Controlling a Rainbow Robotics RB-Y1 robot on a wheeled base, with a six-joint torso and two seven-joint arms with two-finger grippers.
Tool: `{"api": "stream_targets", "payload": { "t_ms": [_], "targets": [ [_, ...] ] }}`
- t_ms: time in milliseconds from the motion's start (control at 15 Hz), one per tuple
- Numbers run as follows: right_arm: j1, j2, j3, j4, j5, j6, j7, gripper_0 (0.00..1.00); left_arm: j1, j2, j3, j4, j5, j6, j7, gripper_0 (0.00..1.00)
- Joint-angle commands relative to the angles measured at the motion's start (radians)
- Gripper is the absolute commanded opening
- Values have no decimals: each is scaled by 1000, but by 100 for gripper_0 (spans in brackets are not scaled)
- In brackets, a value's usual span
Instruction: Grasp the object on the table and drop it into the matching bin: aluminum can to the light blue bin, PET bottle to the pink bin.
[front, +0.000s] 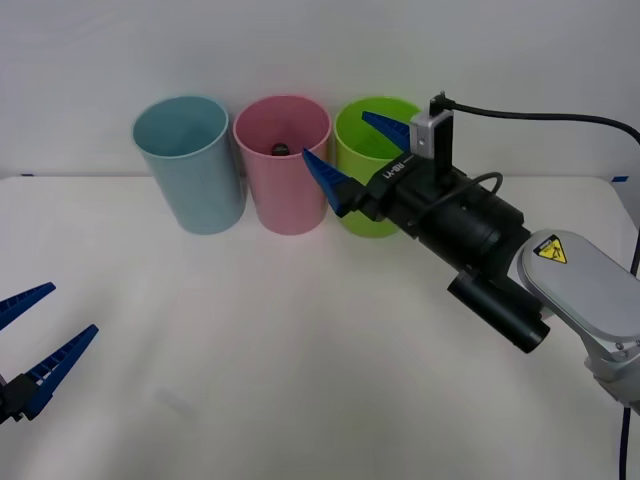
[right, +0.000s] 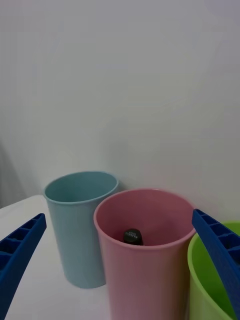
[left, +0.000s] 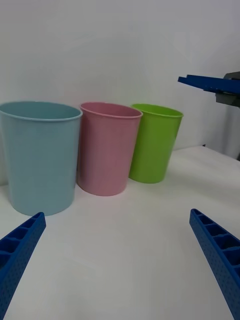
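PET bottle (right: 133, 236) lying inside the pink bin (front: 285, 190), black cap up; right gripper (front: 352, 152) empty, fingers spread, just beside that bin's rim, best lifted clear before retreating; left gripper (front: 35, 345) open, well apart from it

A plain white wall (front: 320, 50) rises directly behind the work surface, bare and evenly lit, with no visible seams or fixtures. Soft, diffuse light falls from above and casts faint grey shadows. 2 small blue marks sit where wall and surface meet, 1 at the far left (front: 27, 176) and 1 at the far right (front: 621, 179).
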Motion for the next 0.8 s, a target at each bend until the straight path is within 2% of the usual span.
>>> {"api": "stream_targets", "payload": {
  "t_ms": [67, 333, 800],
  "targets": [
    [120, -60, -19, -107, -4, -3, 13, 100, 0, 0, 0, 0, 0, 0, 0, 100],
    [295, -100, -116, -205, -4, -103, 42, 100, 0, 0, 0, 0, 0, 0, 0, 100],
    [538, -71, -360, -252, -1, -377, 106, 100, 0, 0, 0, 0, 0, 0, 0, 100]
  ]
}}
